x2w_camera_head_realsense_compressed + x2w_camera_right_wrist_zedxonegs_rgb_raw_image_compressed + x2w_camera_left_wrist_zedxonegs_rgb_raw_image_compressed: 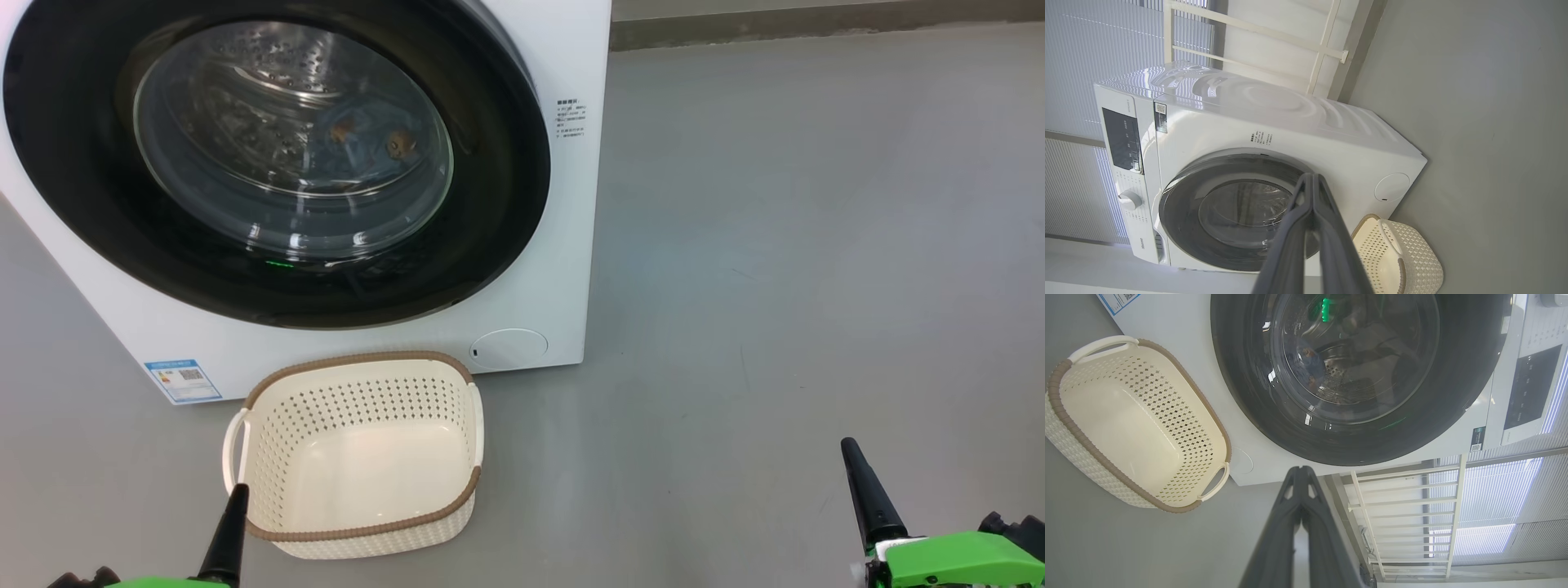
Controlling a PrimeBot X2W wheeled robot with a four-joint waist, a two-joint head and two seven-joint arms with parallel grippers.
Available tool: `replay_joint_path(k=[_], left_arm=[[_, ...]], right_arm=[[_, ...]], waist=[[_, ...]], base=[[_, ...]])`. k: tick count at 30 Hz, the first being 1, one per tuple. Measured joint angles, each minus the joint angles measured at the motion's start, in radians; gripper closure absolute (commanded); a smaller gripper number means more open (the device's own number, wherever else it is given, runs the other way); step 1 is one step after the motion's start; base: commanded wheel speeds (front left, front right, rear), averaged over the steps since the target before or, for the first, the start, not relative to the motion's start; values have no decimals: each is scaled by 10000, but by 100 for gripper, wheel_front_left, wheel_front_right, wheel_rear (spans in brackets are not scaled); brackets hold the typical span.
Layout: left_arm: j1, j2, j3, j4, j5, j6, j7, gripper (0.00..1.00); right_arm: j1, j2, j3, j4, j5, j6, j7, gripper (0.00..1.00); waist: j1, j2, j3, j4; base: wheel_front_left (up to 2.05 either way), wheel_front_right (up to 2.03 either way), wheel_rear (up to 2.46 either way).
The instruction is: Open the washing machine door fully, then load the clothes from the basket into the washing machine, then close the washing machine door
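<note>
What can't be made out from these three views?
Head view: clothes are just a blue patch behind the washing machine door glass; glare hides how many.
Head view: door's top cut off by the upper edge.
Head view: printed label text too small.
Right wrist view: right gripper covers part of the door; basket cut off at bottom.

Before me the washing machine (571, 269) is glossy white, its door (498, 163) a shiny black ring around clear glass. The basket (359, 400) is matt perforated plastic; the floor (816, 245) smooth, dull grey.

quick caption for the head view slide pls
Closed washing machine door, clothes inside, empty basket, left claw and right claw shut
</note>
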Motion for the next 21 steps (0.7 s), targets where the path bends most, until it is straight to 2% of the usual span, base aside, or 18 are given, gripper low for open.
replay_joint_path(k=[21], left_arm=[[-437, 8, 155, 217, -2359, 0, 627, 100]], right_arm=[[-244, -4, -274, 84, 2257, -10, 617, 100]], waist=[[1, 0, 45, -8]], base=[[0, 0, 0]])
